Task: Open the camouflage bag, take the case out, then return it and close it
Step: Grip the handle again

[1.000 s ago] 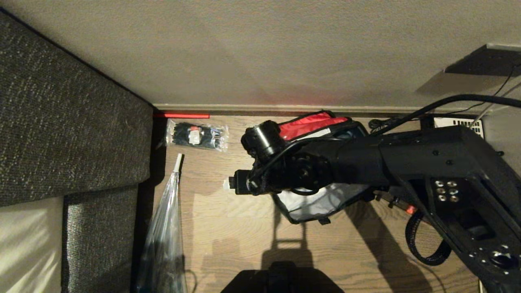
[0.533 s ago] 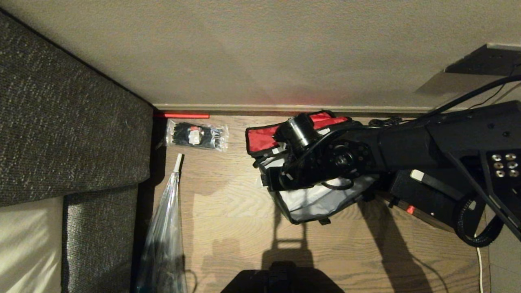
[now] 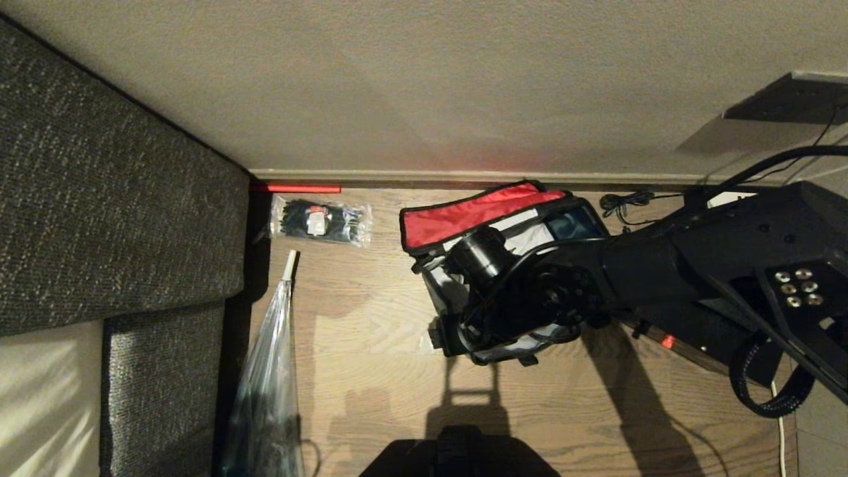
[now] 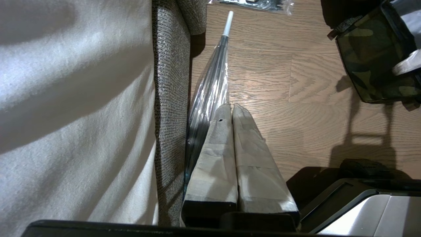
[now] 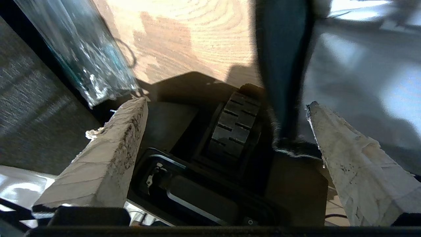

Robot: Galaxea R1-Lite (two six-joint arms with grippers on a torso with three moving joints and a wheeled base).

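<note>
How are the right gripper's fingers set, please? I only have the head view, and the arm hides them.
Observer: The right gripper is wide open, gripping nothing; a dark edge of the camouflage bag shows between its fingers.
Operator: Thank you. Where is the left gripper?
Observer: The left gripper is shut, fingers together, parked above the folded umbrella beside the sofa.
Operator: Is the bag's outer pattern visible anywhere?
Observer: Yes, the left wrist view shows its camouflage side wall.
</note>
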